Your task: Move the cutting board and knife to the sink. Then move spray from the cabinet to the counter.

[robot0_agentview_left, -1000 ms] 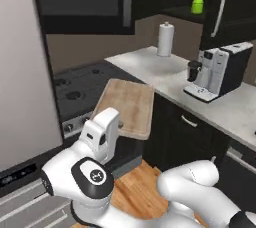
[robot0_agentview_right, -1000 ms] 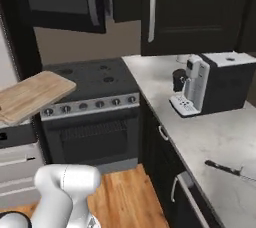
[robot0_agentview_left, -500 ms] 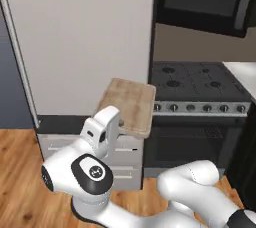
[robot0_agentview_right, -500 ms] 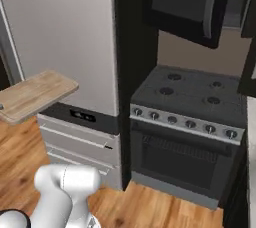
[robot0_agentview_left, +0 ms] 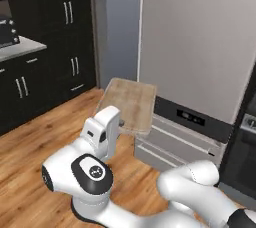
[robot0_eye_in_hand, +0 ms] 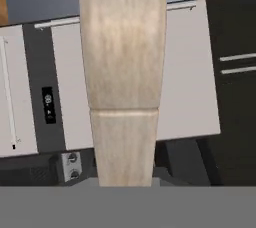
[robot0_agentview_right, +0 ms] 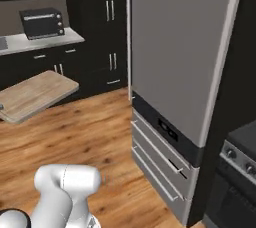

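Board [robot0_agentview_left: 128,103] is riding flat above the wooden floor [robot0_agentview_left: 35,162], carried out in front of the arm — its near edge is meeting the white hand in the left base view, where the fingers themselves are hidden behind the hand. Gripper is sitting closed down on that near edge; in the hand view the board [robot0_eye_in_hand: 123,72] is running straight up the middle from the bottom. In the right base view the board [robot0_agentview_right: 36,94] is hanging level at the left edge. Fridge [robot0_agentview_right: 180,57] is standing ahead, grey doors over a dark panel and lower drawers [robot0_agentview_left: 172,144]. Black cabinets [robot0_agentview_left: 70,47] are lining the wall to its left, with a microwave [robot0_agentview_right: 42,22] sitting on a pale counter [robot0_agentview_right: 35,41].
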### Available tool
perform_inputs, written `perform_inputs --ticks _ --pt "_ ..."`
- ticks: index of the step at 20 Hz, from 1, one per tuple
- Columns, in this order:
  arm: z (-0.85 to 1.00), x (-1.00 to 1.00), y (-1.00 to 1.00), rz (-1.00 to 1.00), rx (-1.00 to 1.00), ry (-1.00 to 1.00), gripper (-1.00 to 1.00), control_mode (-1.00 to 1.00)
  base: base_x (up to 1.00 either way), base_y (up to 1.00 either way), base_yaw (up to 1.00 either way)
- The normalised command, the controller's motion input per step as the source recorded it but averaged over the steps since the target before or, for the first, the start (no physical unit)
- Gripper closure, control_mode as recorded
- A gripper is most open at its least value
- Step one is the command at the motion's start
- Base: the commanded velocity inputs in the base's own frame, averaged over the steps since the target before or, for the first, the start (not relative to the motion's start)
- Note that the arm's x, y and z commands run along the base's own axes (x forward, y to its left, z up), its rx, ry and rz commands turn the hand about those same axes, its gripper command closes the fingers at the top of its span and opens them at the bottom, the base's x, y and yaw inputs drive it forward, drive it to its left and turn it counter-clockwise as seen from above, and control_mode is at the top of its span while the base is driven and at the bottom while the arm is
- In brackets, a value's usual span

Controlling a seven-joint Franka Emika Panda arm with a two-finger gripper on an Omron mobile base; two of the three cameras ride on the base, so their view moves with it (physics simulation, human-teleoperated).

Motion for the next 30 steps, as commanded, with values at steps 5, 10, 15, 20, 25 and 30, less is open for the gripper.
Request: perform_inputs --ticks 5,10,15,20,25,30 --pt "0.00 0.00 0.00 0.00 0.00 0.00 1.00 1.00 0.00 0.00 1.00" --pt "0.00 0.00 0.00 0.00 0.00 0.00 1.00 1.00 0.21 0.00 0.82" --pt "0.00 0.00 0.00 0.00 0.00 0.00 1.00 1.00 0.58 0.00 0.51" --pt "0.00 0.00 0.00 0.00 0.00 0.00 1.00 1.00 0.82 0.00 0.24" --pt "0.00 0.00 0.00 0.00 0.00 0.00 1.00 1.00 0.86 0.00 0.14" --pt "0.00 0.00 0.00 0.00 0.00 0.00 1.00 1.00 0.92 0.00 0.04"
